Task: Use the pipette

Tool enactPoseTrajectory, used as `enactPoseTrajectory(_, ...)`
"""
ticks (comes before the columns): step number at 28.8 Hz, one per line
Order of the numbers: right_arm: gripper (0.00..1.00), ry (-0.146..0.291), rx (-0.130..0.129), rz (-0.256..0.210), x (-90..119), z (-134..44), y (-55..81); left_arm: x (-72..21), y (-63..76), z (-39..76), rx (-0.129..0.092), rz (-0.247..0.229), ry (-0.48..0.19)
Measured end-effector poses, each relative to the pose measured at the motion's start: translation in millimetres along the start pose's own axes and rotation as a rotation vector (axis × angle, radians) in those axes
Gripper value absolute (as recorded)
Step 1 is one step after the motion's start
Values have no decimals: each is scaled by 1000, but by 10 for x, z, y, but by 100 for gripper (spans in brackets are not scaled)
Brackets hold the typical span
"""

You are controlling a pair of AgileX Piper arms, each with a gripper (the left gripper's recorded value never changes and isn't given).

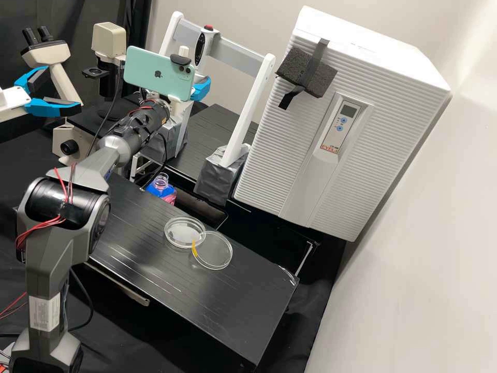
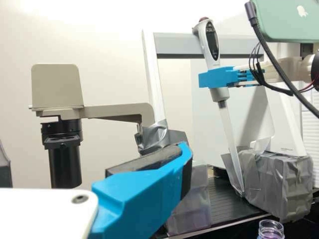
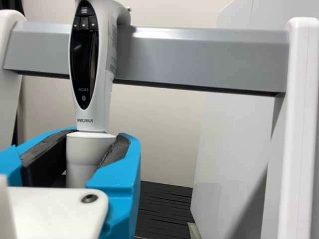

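1. Right gripper (image 3: 79,154): its 2 blue fingers are clamped on the pipette (image 3: 92,64), on the pale barrel just below the dark display section.
2. The pipette stands upright with a slight tilt, its head up against the grey crossbar (image 3: 199,59) of the white stand (image 1: 248,103). The long tip points down toward the stand foot wrapped in grey tape (image 2: 279,179). I cannot tell if the tip touches anything.
3. Left gripper (image 1: 54,93): fingers spread apart. It is at the far left of the bench beside the microscope (image 1: 66,85), well apart from the pipette.
4. A mint-green phone (image 1: 159,72) sits at the right arm's wrist. In the high view it covers most of that gripper, with blue showing just beside its right edge.
5. An open-necked bottle (image 1: 165,189) of pink liquid stands at the rear edge of the black plate (image 1: 217,305), near the taped stand foot.
6. 2 clear petri dishes (image 1: 184,230) sit side by side mid-plate with their rims meeting. A short yellow piece (image 1: 194,247) lies at the join.
7. A white ribbed cabinet (image 1: 352,119) stands right of the stand, with a black foam block (image 1: 305,72) strapped to its top corner.
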Motion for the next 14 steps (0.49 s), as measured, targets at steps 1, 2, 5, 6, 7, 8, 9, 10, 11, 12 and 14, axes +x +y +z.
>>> enactPoseTrajectory(1, 0, 0, 1, 0, 0, 0, 0, 0, 0, 0, 0, 0, 0)
enactPoseTrajectory(2, 0, 1, 9, 5, -8, -6, 22, 0, 0, 0, 0, 0, 0)
enactPoseTrajectory(5, 0, 12, 13, 16, -45, -51, 92, 0, 0, 0, 0, 0, 0)
enactPoseTrajectory(6, 0, 16, 14, 25, -55, -63, 115, 0, 0, 0, 0, 0, 0)
enactPoseTrajectory(7, 0, 23, 16, 44, -73, -84, 157, 0, 0, 0, 0, 0, 0)
enactPoseTrajectory(8, 0, 29, 18, 64, -89, -103, 197, 0, 0, 0, 0, 0, 0)
enactPoseTrajectory(9, 0, 33, 19, 79, -98, -113, 223, 0, 0, 0, 0, 0, 0)
enactPoseTrajectory(10, 0, 36, 20, 94, -114, -122, 257, 0, 0, 0, 0, 0, 0)
enactPoseTrajectory(11, 0, 42, 21, 110, -135, -138, 293, 0, 0, 0, 0, 0, 0)
enactPoseTrajectory(12, 0, 43, 27, 129, -162, -136, 324, 0, 0, 0, 0, 0, 0)
enactPoseTrajectory(14, 0, 49, 41, 151, -215, -139, 386, 0, 0, 0, 0, 0, 0)
